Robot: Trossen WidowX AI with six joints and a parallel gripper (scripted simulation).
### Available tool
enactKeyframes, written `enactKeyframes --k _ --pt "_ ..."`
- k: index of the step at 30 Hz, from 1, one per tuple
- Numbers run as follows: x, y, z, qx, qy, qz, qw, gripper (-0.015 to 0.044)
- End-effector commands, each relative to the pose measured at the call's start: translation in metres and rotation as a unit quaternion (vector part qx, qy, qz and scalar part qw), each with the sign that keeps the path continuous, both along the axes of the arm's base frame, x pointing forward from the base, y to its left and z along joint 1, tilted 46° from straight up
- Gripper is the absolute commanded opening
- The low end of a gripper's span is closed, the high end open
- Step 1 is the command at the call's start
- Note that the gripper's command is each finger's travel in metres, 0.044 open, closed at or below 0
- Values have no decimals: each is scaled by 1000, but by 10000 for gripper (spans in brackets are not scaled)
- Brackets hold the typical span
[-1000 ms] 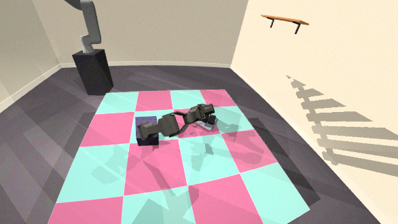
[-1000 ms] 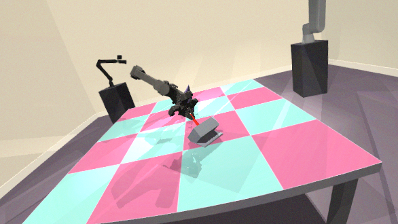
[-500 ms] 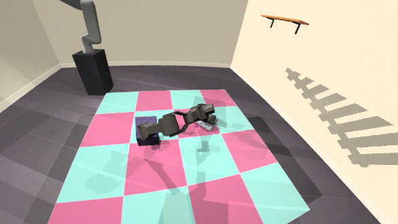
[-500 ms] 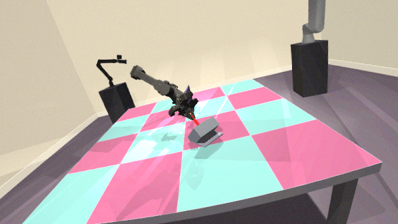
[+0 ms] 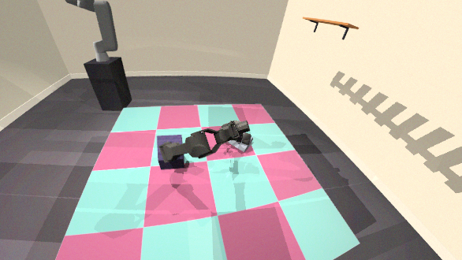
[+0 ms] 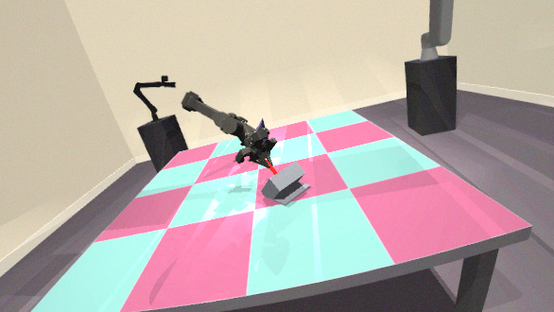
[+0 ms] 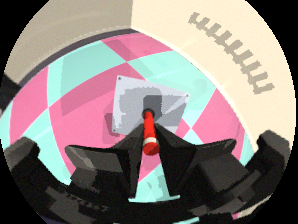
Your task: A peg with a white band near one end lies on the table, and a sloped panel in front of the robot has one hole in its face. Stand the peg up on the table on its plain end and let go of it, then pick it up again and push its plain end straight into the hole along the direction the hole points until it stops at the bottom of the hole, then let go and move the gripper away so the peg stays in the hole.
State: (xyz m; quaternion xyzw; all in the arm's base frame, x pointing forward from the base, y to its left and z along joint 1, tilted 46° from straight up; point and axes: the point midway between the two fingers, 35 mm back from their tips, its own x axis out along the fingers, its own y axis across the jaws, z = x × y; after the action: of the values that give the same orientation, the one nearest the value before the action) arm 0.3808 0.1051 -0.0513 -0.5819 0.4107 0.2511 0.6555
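With its fingers nearly together, the tool (image 5: 247, 139) (image 6: 269, 164) (image 7: 149, 125) has hold of the red peg (image 6: 271, 167) (image 7: 149, 131). White band sits near the peg's end on the wrist-camera side; the other end is at the dark hole (image 7: 148, 113) in the grey sloped panel (image 5: 239, 145) (image 6: 286, 177) (image 7: 131, 105). Depth in the hole: cannot tell. Peg is tilted, slanting down to the panel face in the exterior view. Panel stands on the worktop (image 5: 177, 197) (image 6: 302, 236) (image 7: 80, 120), which is checkered pink and mint. Behind the tool, the dark arm (image 5: 198, 144) (image 6: 229, 124) runs back to a dark purple block (image 5: 170, 162) in the top view. Further out: a grey arm (image 5: 106, 27) (image 6: 441, 24) on a black pedestal (image 5: 108, 84) (image 6: 431, 95), plus a smaller black arm (image 6: 146, 97) on another dark pedestal (image 6: 163, 139). Orange shelf (image 5: 331, 22) is on the cream wall.
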Motion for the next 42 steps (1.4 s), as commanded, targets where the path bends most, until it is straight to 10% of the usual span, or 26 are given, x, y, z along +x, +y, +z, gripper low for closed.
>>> enactKeyframes --k 1,42 --pt "3 1 -1 1 -2 1 1000 0" --pt "17 -2 -22 1 -2 1 1000 0"
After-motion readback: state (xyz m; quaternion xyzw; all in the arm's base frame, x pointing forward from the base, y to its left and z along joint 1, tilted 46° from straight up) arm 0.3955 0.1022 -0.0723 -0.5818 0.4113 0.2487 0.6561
